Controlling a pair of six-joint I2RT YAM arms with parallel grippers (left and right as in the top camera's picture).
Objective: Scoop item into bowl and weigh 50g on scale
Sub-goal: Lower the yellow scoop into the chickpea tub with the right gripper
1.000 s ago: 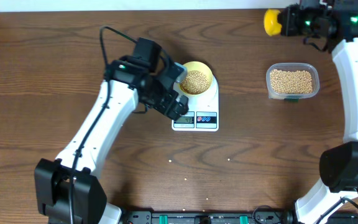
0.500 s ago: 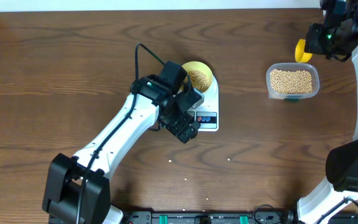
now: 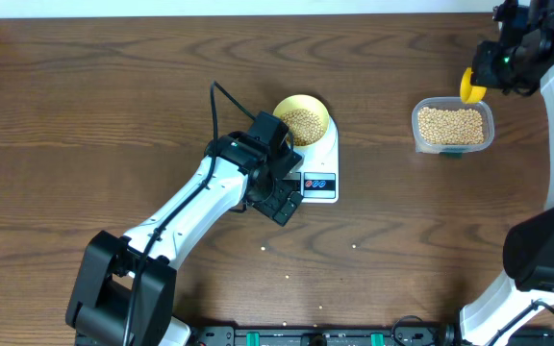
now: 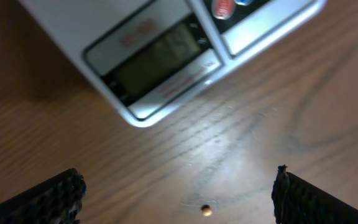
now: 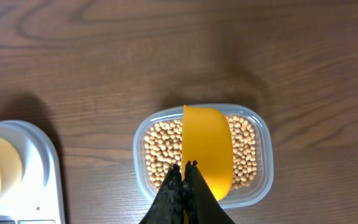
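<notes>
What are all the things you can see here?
table: one, brown wood, under everything
scale: one, white, middle of table
bowl: one, pale yellow, on scale
tub: one, clear, right of scale
beans: many, beige, in bowl and tub; a few loose on table
scoop: one, yellow, over tub
left tool: one, black, open, by scale's front
right tool: one, black, shut on scoop

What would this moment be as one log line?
left pincer: open, empty, over table by scale | right pincer: shut on yellow scoop above bean tub | bowl: on scale, holds beans
</notes>
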